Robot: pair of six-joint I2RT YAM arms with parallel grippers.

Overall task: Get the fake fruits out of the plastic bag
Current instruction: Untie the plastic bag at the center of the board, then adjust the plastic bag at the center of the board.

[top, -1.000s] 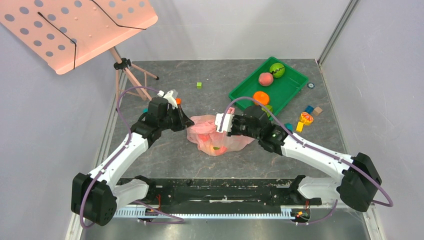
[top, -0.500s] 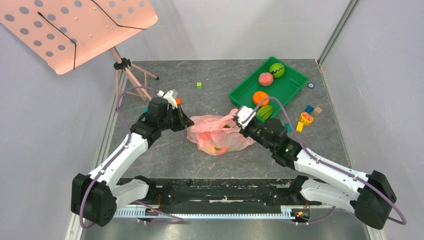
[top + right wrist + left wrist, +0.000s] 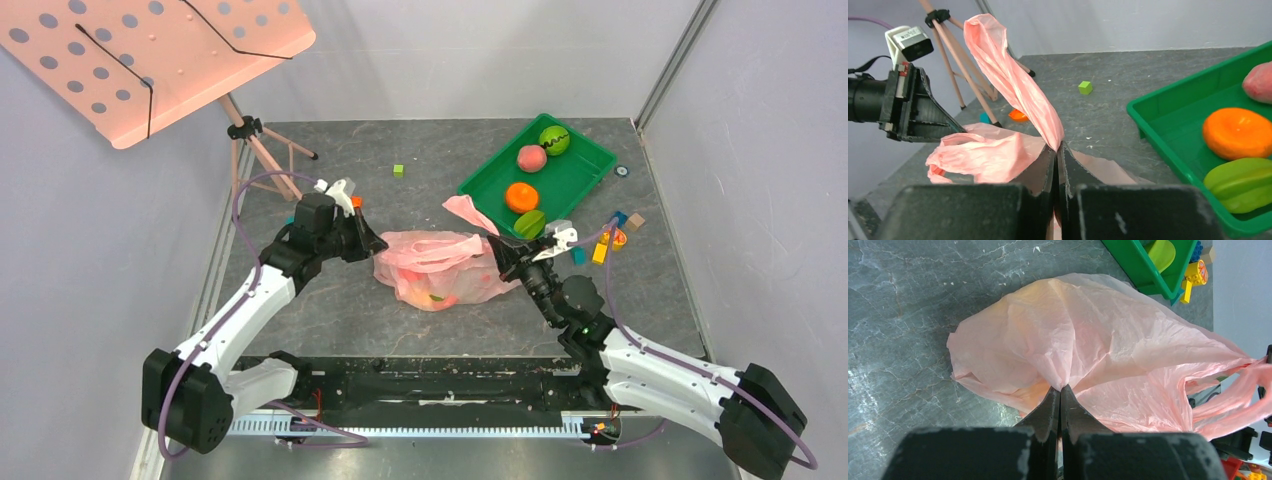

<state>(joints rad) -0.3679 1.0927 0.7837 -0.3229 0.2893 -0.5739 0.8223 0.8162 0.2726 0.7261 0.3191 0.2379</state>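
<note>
The pink plastic bag (image 3: 440,268) lies crumpled at the table's middle. Small red and yellow-green fruit shapes (image 3: 432,296) show faintly through its near side; the fruits are otherwise hidden. My left gripper (image 3: 378,243) is shut on the bag's left edge; in the left wrist view (image 3: 1061,386) the film bunches between its tips. My right gripper (image 3: 497,245) is shut on the bag's right side, and a handle loop (image 3: 466,210) stands up from it. In the right wrist view (image 3: 1056,144) that loop (image 3: 1013,80) rises from the closed tips.
A green tray (image 3: 590,155) at the back right holds a green ball with a wavy line (image 3: 554,139), a pink peach (image 3: 531,157), an orange fruit (image 3: 521,196) and a green fruit (image 3: 530,223). Small toy blocks (image 3: 612,236) lie beside it. A pink music stand (image 3: 160,55) stands back left.
My right arm has swung right and up, pulling the bag's right side and handle with it. The handle loop now stands up. The left arm has held still.
</note>
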